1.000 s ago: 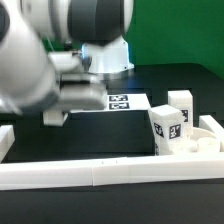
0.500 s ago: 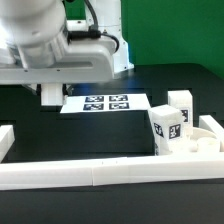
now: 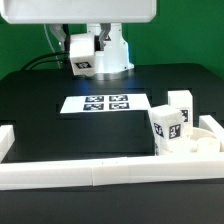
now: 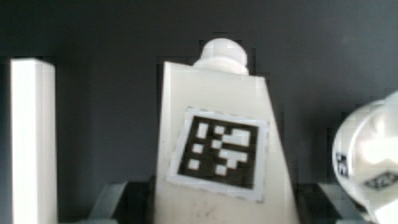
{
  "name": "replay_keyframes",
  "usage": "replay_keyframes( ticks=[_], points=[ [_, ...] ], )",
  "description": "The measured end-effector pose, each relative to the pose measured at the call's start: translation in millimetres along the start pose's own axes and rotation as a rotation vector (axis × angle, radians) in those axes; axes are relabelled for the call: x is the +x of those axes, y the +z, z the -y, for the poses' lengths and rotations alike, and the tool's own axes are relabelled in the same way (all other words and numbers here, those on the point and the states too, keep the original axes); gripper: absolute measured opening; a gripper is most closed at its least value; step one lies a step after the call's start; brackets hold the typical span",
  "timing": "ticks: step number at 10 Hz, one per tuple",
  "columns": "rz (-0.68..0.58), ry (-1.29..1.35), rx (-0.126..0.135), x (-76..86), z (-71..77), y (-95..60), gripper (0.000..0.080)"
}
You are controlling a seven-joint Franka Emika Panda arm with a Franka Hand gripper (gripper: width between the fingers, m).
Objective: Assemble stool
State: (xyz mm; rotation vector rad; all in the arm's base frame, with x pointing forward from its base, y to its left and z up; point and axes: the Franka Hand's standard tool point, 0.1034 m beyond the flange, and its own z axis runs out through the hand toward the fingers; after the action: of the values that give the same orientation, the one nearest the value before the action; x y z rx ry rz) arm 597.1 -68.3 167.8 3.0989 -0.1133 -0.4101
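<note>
My gripper (image 3: 80, 62) hangs high above the far side of the table, shut on a white leg block (image 3: 80, 55) with a tag on its face. In the wrist view the leg block (image 4: 222, 130) stands between my two dark fingers (image 4: 128, 200), its round peg pointing away, and my gripper (image 4: 222, 205) clamps its near end. Two more leg blocks (image 3: 167, 126) (image 3: 180, 103) stand at the exterior view's right, against the round seat (image 3: 205, 140). The seat's edge (image 4: 370, 150) also shows in the wrist view.
The marker board (image 3: 105, 102) lies flat mid-table. Long white border rails run along the front (image 3: 100, 172) and the exterior view's left (image 3: 5, 140). One rail (image 4: 32, 130) also shows in the wrist view. The arm's base (image 3: 110, 50) stands at the back.
The arm, which filled the foreground low over the table, has risen and pulled back. The held leg block now shows high at the back.
</note>
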Motion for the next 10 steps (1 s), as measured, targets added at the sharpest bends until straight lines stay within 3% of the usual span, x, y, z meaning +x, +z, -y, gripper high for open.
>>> replay_keyframes(
  ticks=[2,3,4,6,8,10],
  points=[
    [-0.153,-0.001,-0.011,8.2,1.3,-1.8,0.0325],
    [-0.243,-0.014,-0.075,10.5,13.7,3.2,0.0325],
    [-0.280,-0.050,-0.094,10.1,34.6,-1.5,0.0325],
    [-0.432,-0.094,-0.108,22.7,70.7,-23.5,0.0325],
    [-0.605,-0.143,-0.108,28.7,106.7,-23.7,0.0325],
    [-0.635,-0.141,-0.103,28.8,99.1,-20.5,0.0325]
  ],
)
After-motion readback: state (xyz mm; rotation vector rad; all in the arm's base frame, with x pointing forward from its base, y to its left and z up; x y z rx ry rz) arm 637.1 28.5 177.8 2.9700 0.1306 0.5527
